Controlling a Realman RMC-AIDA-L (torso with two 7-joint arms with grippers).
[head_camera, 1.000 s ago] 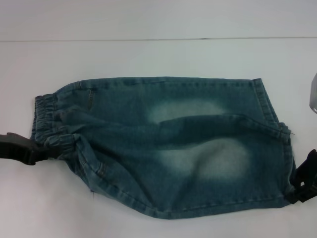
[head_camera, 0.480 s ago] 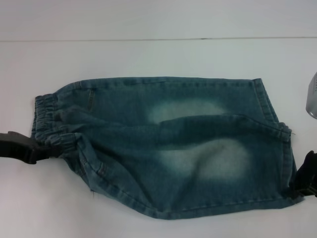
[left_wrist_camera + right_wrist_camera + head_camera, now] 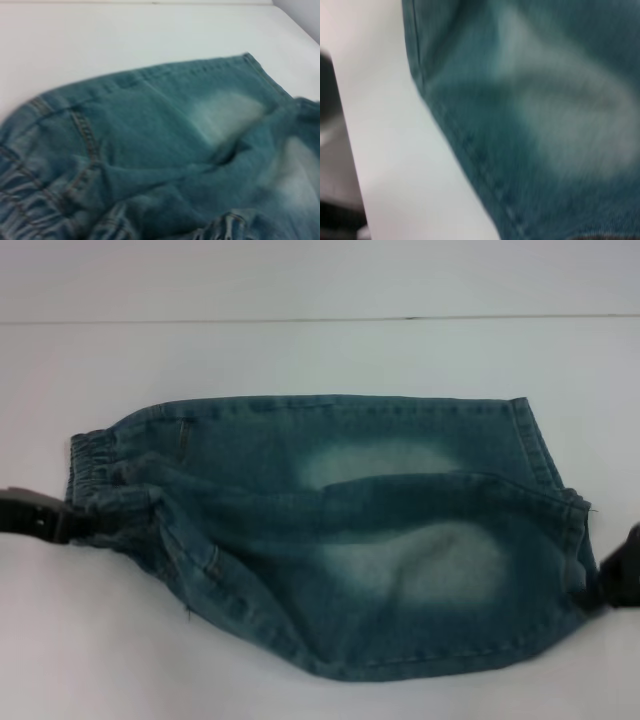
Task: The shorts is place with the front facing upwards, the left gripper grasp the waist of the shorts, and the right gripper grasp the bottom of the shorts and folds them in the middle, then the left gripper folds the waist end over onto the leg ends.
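The blue denim shorts lie lengthwise on the white table. Their gathered waist is at the left and the bottom with its straight hems is at the right. My left gripper is shut on the near part of the waist, which bunches around its fingers. At the right edge, my right gripper is shut on the near corner of the bottom. The left wrist view shows the waist gathers and faded cloth. The right wrist view shows a stitched hem and faded cloth.
The white table surrounds the shorts. A thin dark seam line crosses it at the back. The table's edge shows in the right wrist view, with a dark area beyond it.
Both grippers have lifted their held corners. The near fold line of the shorts has drawn in and the right corner has lifted off the table.
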